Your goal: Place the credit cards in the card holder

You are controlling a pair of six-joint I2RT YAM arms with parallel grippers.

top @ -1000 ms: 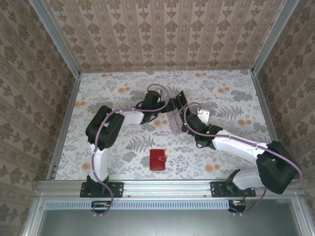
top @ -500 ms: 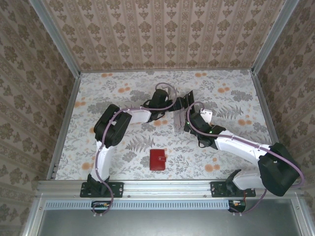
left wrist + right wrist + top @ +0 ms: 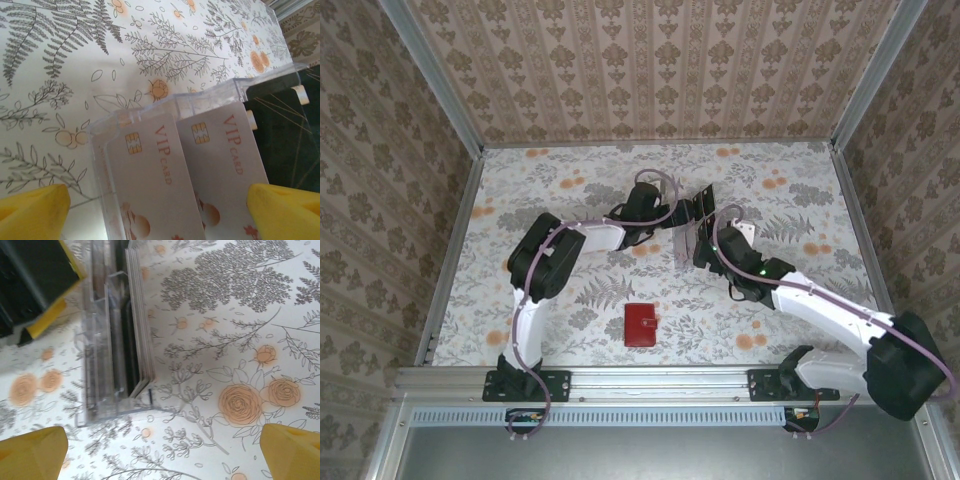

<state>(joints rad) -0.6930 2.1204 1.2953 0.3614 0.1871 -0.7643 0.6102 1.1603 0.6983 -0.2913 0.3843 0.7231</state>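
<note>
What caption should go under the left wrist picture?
The open left gripper faces two VIP cards in a clear rack.

A clear plastic rack (image 3: 686, 243) stands near the middle of the table (image 3: 550, 190), which has a cloth with ferns and orange flowers. Walls (image 3: 660, 60) with brown patterned paper stand around it.

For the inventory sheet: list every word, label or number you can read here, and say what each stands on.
"VIP CARD": on the left-hand card standing in the clear rack, left wrist view.
"VIP CARD": on the right-hand card beside it in the same rack.
Red wallet: too small in the top view to tell whether it bears any lettering.
</note>
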